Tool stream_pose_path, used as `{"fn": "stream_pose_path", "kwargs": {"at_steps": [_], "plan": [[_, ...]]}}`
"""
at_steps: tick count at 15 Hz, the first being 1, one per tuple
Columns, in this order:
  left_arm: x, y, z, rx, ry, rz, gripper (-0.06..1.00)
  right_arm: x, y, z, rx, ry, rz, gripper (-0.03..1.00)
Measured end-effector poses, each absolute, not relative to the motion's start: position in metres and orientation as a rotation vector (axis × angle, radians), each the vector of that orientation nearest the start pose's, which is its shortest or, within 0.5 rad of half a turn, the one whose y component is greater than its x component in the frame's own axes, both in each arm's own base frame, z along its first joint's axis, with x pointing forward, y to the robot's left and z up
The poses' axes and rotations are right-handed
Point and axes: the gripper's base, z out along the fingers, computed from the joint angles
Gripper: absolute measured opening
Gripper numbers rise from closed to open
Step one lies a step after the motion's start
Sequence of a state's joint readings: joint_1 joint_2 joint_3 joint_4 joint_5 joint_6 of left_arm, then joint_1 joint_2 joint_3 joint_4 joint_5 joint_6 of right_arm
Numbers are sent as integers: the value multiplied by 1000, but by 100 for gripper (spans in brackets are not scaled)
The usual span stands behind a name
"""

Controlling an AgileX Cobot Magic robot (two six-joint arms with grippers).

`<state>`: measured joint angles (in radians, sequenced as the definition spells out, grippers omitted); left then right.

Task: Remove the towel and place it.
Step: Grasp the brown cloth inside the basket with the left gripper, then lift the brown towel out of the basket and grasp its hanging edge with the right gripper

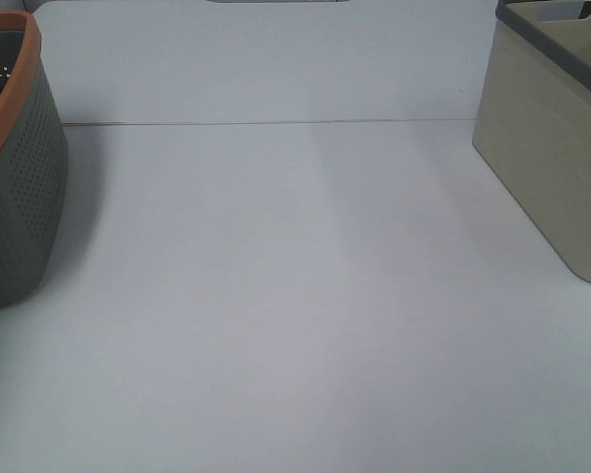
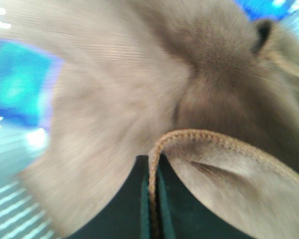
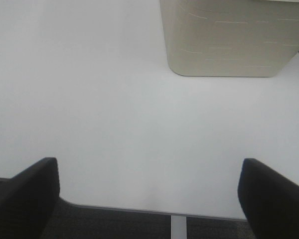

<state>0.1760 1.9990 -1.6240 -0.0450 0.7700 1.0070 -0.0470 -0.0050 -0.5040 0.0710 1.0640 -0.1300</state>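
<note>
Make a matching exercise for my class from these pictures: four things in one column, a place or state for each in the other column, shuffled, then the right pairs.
Things:
1. towel
2. grey basket
3. beige basket
4. right gripper

Place or state:
A. open, holding nothing
B. right edge of the exterior high view, grey rim
C. hem pinched in the left gripper
D. left edge of the exterior high view, orange rim

Pairs: 1-C, 2-D, 3-B, 4-A
</note>
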Motion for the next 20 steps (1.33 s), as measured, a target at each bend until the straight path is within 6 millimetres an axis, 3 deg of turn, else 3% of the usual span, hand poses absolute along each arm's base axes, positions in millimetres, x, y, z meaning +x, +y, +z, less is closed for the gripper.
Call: {"fn": "stream_pose_path", "kwargs": {"at_steps": [4, 5, 6, 10, 16, 20], "plan": [[388, 63, 323, 1025, 2411, 331, 0, -6, 6, 278, -88, 2035, -26, 86], [381, 61, 332, 1023, 2405, 328, 0, -6, 6, 278, -88, 2035, -26, 86], [357, 56, 363, 1015, 2372, 338, 0, -6, 6, 278, -88, 2035, -26, 86], [307, 46, 424, 959, 2220, 426, 0, -6, 6, 278, -88, 2035, -26, 86], [252, 32, 475, 888, 2035, 474, 0, -6, 6, 278, -88, 2035, -26, 86], [231, 26, 493, 896, 1927, 511, 0, -6, 6, 278, -88, 2035, -27, 86]]}}
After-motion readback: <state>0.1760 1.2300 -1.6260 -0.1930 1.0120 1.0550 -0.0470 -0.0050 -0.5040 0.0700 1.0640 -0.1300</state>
